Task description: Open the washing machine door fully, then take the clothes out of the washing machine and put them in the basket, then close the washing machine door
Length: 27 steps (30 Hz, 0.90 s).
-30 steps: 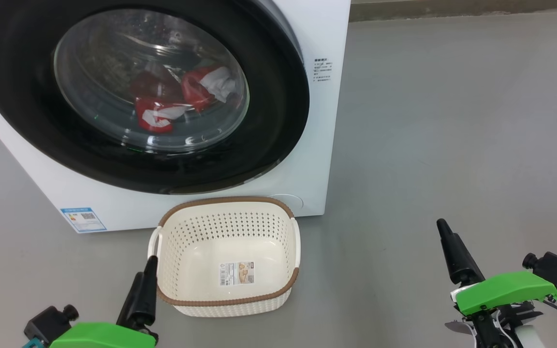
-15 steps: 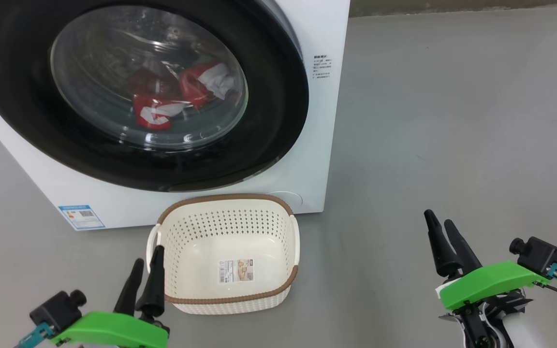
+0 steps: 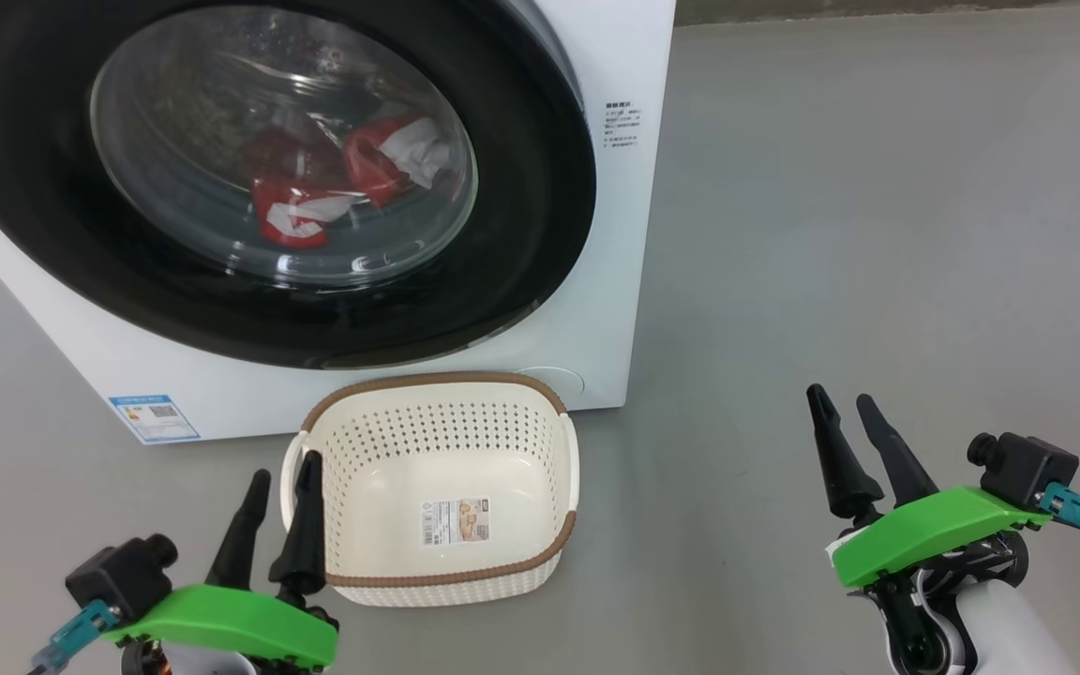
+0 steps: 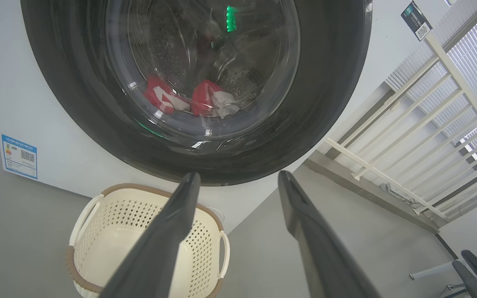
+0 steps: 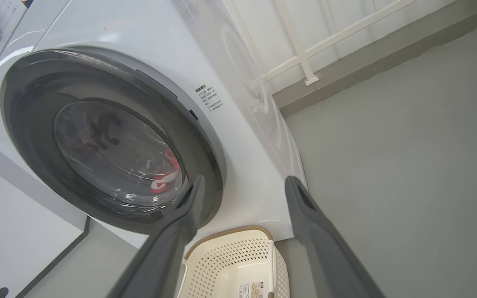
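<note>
You had nothing in hand, both jaws spread wide.
Your left gripper (image 3: 285,466) sat at the near-left rim of the cream perforated plastic basket (image 3: 437,380), your right gripper (image 3: 839,394) well right; red-and-white clothes (image 3: 343,183) lay behind the closed round black-rimmed glass door (image 3: 540,187) of the white washing machine (image 3: 615,281).

The left pincer (image 4: 238,176) has its two dark fingers (image 4: 168,231) spread wide apart, tips before the lower black rim of the washing machine door (image 4: 329,103). The door sits shut on the white washing machine (image 4: 35,103). Red-and-white clothes (image 4: 205,97) lie low behind the glass. The cream basket (image 4: 118,211) stands on the grey floor (image 4: 255,248) just before the machine. A blue label (image 4: 19,156) marks the machine's low corner.
</note>
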Motion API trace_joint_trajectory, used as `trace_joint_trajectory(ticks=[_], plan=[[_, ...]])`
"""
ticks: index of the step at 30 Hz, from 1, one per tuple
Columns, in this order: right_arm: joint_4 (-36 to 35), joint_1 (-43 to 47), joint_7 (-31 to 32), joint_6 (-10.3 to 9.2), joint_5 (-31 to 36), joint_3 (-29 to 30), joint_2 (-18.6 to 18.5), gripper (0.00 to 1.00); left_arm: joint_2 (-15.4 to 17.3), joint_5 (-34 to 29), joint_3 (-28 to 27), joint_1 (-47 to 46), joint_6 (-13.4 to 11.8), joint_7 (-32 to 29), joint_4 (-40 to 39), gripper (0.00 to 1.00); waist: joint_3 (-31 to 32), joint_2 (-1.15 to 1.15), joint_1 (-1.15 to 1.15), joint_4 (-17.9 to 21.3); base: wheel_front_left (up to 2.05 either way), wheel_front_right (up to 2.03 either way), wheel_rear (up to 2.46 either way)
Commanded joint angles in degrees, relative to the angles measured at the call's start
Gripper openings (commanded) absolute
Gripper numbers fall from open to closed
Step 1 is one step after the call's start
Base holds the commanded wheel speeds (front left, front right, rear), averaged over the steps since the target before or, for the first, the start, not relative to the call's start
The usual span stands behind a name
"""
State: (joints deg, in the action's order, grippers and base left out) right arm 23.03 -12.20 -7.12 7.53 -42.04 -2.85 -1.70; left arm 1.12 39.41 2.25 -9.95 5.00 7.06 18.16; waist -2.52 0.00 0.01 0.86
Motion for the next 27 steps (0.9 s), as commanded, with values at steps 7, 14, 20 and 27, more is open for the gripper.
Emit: trace_joint_trajectory(ticks=[7,14,20,27], plan=[[-0.5,-4.0,-1.7,-0.03,6.2,-1.9,-0.6,1.00,1.2,-5.5,-0.5,-3.3,-0.8,1.8,-1.6,1.00,-0.1,0.00,-0.01,0.1,0.00,0.00,0.00],[-0.3,-4.9,-2.9,-0.03,10.7,-2.6,-0.7,1.00,1.3,-10.2,0.0,-4.1,-1.2,3.0,-1.9,1.00,-0.3,0.00,-0.01,0.2,0.00,0.00,0.00],[-0.5,-5.6,-3.9,-0.03,14.9,-3.9,-0.8,1.00,1.4,-14.2,0.4,-4.7,-1.5,4.0,-2.0,1.00,-0.2,0.00,-0.01,0.2,0.00,0.00,0.00],[-0.8,-6.8,-5.3,-0.04,20.4,-4.7,-0.9,1.00,1.5,-19.4,1.1,-5.6,-2.0,5.3,-1.7,1.00,-0.5,0.00,-0.01,0.2,0.00,0.00,0.00]])
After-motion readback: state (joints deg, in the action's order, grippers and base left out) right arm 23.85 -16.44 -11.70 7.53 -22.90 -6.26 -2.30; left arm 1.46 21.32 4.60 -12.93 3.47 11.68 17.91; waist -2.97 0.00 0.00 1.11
